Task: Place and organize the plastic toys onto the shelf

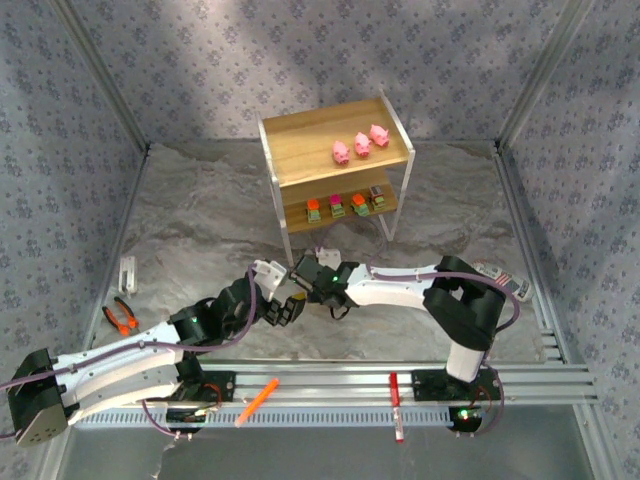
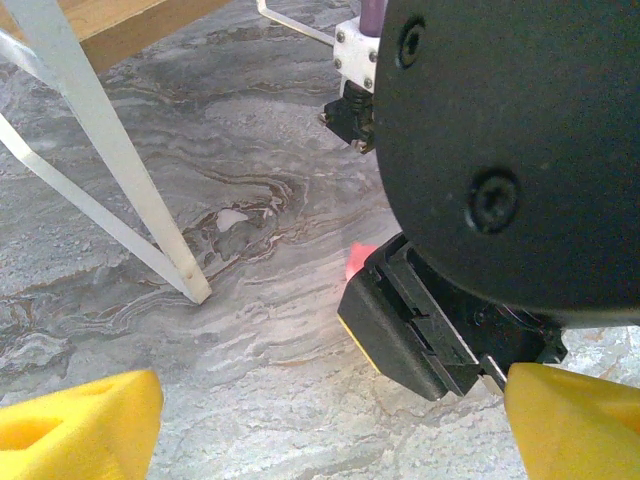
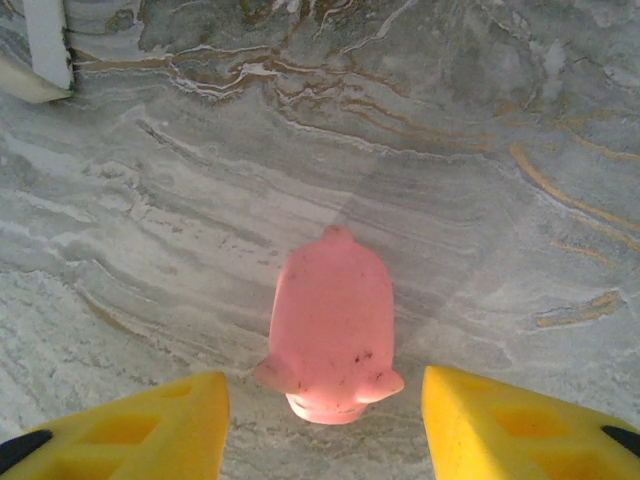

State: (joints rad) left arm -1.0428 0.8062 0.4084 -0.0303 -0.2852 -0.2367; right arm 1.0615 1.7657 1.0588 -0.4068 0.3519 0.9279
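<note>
One pink pig toy (image 3: 330, 335) lies on the marbled table, snout toward the camera. It sits between the yellow fingertips of my right gripper (image 3: 325, 430), which is open with a gap on each side of the pig. In the top view the right gripper (image 1: 305, 270) is low in front of the shelf (image 1: 300, 135). Three pink pigs (image 1: 360, 146) stand on the shelf's top board and several blocky toys (image 1: 345, 205) on the lower one. My left gripper (image 2: 330, 430) is open and empty, close beside the right gripper's black body (image 2: 500, 150), where a sliver of pink pig (image 2: 360, 258) shows.
A white shelf leg (image 2: 120, 170) stands near the left gripper. Orange-handled pliers (image 1: 120, 318) lie at the left. An orange marker (image 1: 257, 400) and a red marker (image 1: 395, 405) rest on the front rail. Patterned walls enclose the table.
</note>
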